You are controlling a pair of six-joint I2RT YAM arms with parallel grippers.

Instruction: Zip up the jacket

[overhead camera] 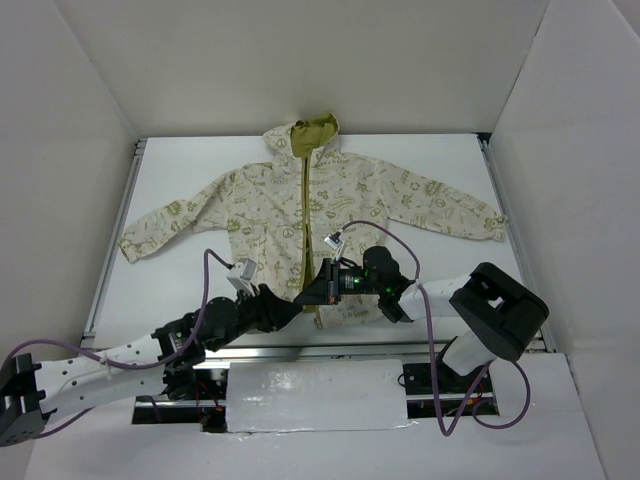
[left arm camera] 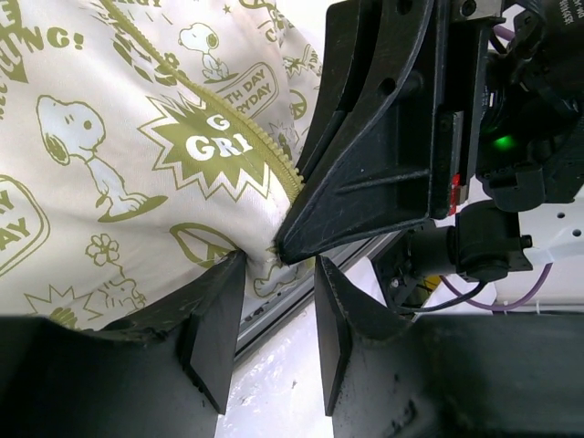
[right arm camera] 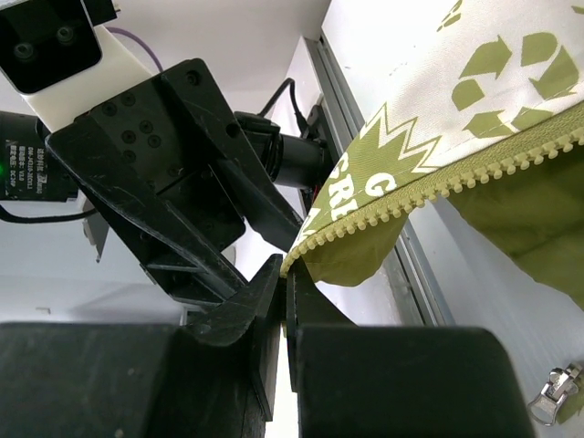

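Jacket [overhead camera: 262, 208] spread flat on the table [overhead camera: 440, 262], hood far, hem at the near edge. Right gripper [right arm camera: 285, 274] is clenched on the hem corner at the zipper's [overhead camera: 306, 200] lower end. Left gripper [left arm camera: 276, 272] is released, its tips flanking that same corner.

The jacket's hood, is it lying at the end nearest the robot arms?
No: the jacket lies with its hood at the far end, away from them.
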